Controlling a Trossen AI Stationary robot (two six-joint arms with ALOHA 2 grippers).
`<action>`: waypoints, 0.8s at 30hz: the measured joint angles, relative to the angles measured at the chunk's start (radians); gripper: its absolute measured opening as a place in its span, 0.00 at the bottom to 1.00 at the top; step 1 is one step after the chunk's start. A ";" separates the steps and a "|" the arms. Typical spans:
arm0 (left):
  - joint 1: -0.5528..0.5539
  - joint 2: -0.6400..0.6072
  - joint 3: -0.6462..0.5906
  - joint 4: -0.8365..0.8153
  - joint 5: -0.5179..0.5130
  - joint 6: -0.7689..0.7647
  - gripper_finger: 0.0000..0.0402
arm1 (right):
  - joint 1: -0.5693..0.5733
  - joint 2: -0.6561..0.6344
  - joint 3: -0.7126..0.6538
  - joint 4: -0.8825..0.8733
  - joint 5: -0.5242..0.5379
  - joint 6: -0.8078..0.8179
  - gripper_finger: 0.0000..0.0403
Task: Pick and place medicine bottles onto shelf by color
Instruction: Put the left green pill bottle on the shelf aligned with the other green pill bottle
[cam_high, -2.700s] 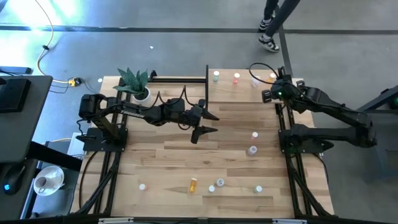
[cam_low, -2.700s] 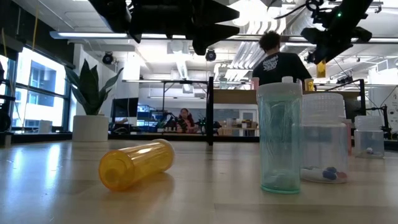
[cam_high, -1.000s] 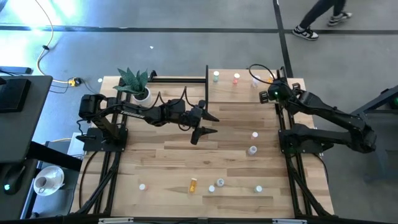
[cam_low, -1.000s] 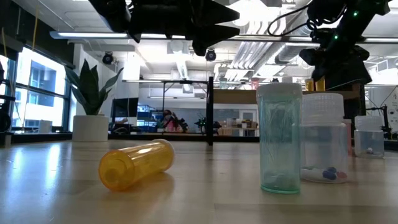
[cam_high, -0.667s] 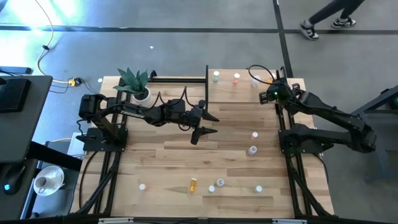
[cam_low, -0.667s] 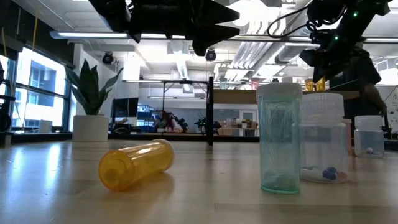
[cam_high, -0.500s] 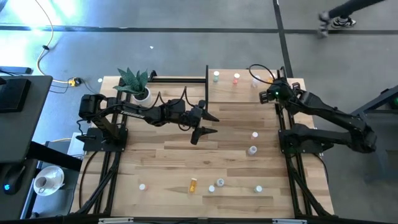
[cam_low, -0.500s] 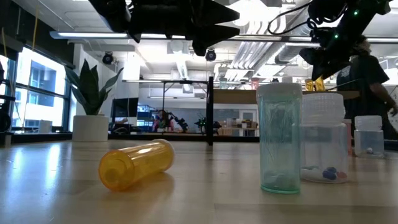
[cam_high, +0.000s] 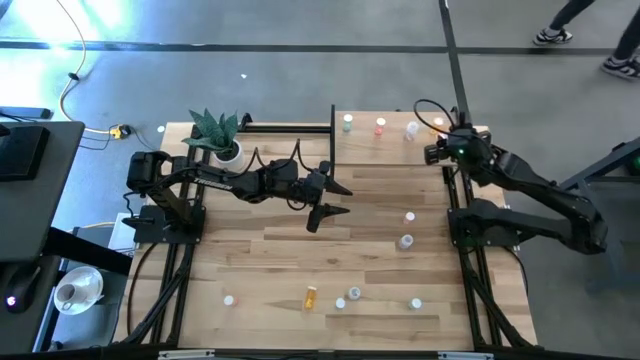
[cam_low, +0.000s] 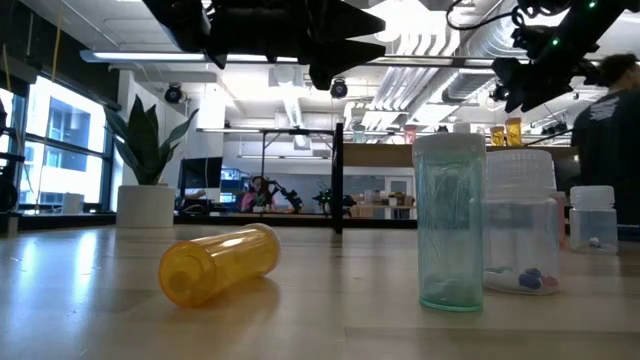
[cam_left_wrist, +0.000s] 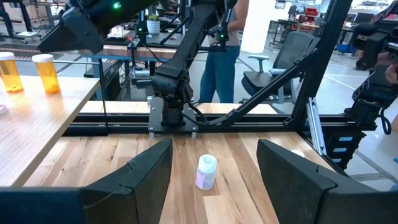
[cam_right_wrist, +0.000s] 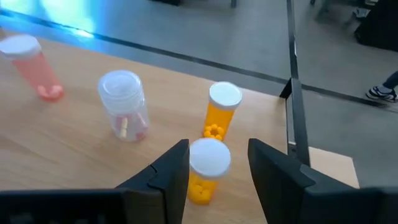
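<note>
Right gripper (cam_right_wrist: 214, 165) sits over the shelf (cam_high: 400, 150) at upper right of the high view. Its jaws are parted, and an orange bottle (cam_right_wrist: 207, 169) stands upright between them with a gap on each side, so it is not gripped. A second orange bottle (cam_right_wrist: 220, 112) stands just behind it. A clear bottle (cam_right_wrist: 124, 104) and a pink bottle (cam_right_wrist: 31, 64) stand further along the shelf.

Change from a second ago: the right arm has pulled back slightly toward the right edge of the high view, uncovering the clear bottle on the shelf, which the arm partly hid before.

Left gripper (cam_high: 335, 198) hangs mid-table in the high view, jaws wide, holding nothing, same pose as before. A pale bottle (cam_left_wrist: 206, 172) stands on the table (cam_high: 270, 250) ahead of its fingers.

Other bottles unmoved: yellow bottle (cam_low: 218, 263) lies on its side at lower left of the low view, a teal bottle (cam_low: 449, 222) stands upright at right of centre.

A person (cam_low: 610, 130) is now at the right edge of the low view.
</note>
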 joint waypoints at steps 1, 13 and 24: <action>0.000 0.000 0.000 0.000 0.000 0.000 0.55 | 0.001 -0.011 0.000 0.000 -0.002 -0.006 0.39; 0.000 0.000 0.000 -0.039 0.000 0.000 0.55 | 0.140 -0.124 0.000 0.004 -0.400 -0.006 0.39; -0.010 -0.107 0.000 -0.253 -0.068 -0.008 0.55 | 0.489 -0.123 -0.075 0.213 -0.422 0.009 0.39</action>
